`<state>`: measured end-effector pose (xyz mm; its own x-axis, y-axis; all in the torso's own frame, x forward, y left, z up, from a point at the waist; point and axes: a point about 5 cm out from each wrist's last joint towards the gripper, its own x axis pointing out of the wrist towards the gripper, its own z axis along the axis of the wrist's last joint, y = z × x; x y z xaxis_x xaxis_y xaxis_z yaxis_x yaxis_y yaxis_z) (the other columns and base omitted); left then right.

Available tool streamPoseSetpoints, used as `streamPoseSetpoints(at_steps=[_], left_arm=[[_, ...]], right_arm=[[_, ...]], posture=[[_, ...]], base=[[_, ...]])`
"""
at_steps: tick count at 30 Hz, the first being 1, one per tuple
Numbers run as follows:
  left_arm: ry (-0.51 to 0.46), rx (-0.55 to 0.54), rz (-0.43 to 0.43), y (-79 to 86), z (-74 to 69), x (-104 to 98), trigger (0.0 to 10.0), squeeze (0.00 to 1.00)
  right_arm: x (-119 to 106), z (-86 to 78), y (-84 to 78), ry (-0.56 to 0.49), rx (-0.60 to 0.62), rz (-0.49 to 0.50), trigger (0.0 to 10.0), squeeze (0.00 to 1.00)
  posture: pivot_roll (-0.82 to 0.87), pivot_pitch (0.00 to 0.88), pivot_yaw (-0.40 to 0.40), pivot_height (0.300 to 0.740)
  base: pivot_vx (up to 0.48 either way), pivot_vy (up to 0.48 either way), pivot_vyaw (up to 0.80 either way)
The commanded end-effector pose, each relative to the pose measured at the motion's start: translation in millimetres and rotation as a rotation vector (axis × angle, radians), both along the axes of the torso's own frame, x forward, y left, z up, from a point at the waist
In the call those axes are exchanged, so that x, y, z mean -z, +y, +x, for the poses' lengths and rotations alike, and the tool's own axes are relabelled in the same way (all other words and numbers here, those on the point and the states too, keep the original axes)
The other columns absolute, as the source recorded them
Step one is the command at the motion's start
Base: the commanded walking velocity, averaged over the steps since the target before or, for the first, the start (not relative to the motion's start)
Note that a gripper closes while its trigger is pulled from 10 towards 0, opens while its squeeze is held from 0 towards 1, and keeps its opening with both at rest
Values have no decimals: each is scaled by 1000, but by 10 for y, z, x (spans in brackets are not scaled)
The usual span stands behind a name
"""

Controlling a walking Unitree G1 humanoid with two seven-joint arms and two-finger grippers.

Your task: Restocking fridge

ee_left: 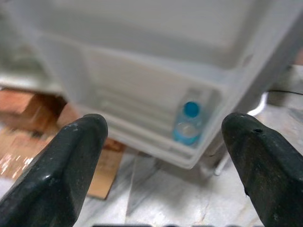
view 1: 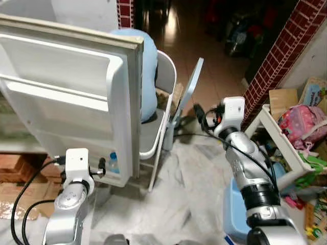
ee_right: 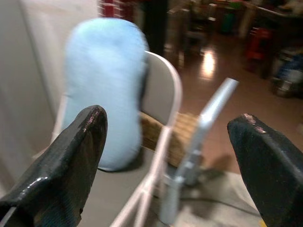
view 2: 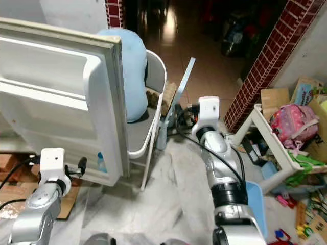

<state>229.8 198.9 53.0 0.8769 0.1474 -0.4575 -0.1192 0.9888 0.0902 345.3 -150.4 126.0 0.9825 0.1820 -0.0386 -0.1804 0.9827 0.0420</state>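
The white fridge door (view 1: pixel 66 97) stands swung open on the left. A small water bottle (view 1: pixel 113 162) with a blue cap stands in its lowest door shelf and also shows in the left wrist view (ee_left: pixel 188 122). My left gripper (view 1: pixel 99 167) hovers just in front of that shelf, a short way from the bottle, open and empty (ee_left: pixel 163 125). My right gripper (view 1: pixel 199 113) is raised in the middle of the room, beside the chair. It is open and holds nothing (ee_right: pixel 168 118).
A white folding chair (view 1: pixel 166 109) with a light blue cushion (view 1: pixel 147 71) stands right behind the door's edge. A grey board (view 1: pixel 189 87) leans beside it. A white rack (view 1: pixel 281 140) of toys and a brick pillar (view 1: pixel 276 56) are on the right, cardboard (view 1: pixel 15 189) lower left.
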Motion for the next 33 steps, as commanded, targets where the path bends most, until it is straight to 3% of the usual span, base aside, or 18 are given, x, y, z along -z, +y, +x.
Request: streamPoseSetpoints(at_steps=[1,7,16,23,27,28,30,31,33], left_arm=[[3,9,4,-3,8,-26,10000,0],[-1,21,7,-27,15,-40,10000,0],[96,9,24,-4,9,54,10000,0],[116,18,28,-18,20,74,10000,0],[121,19,27,-27,19,79,10000,0],[125,19,25,-32,17,83,10000,0],[131,20,21,-34,15,90,10000,0],[131,20,21,-34,15,90,10000,0],[144,14,9,-37,3,113,10000,0]], right_arm=[[-101,62,78,-38,-1,20,10000,0],[-113,90,135,-46,6,21,10000,0],[-163,223,155,-50,82,-9,10000,0],[-260,333,389,-54,85,1,10000,0],[-296,340,625,-37,-12,77,10000,0],[-327,305,771,-35,-127,148,10000,0],[-367,253,898,-36,-249,216,10000,0],[-367,253,898,-36,-249,216,10000,0],[-447,64,1064,-3,-537,363,10000,0]], posture=[[105,0,-75,740],[104,0,-77,740],[104,0,-74,740],[103,0,-71,740],[111,0,-78,740],[113,0,-80,740],[113,0,-80,740],[113,0,-80,740],[108,0,-83,740]], base=[[0,0,794],[0,0,790],[0,0,788],[0,0,662],[0,0,0],[0,0,0],[0,0,0],[0,0,0],[0,0,0]])
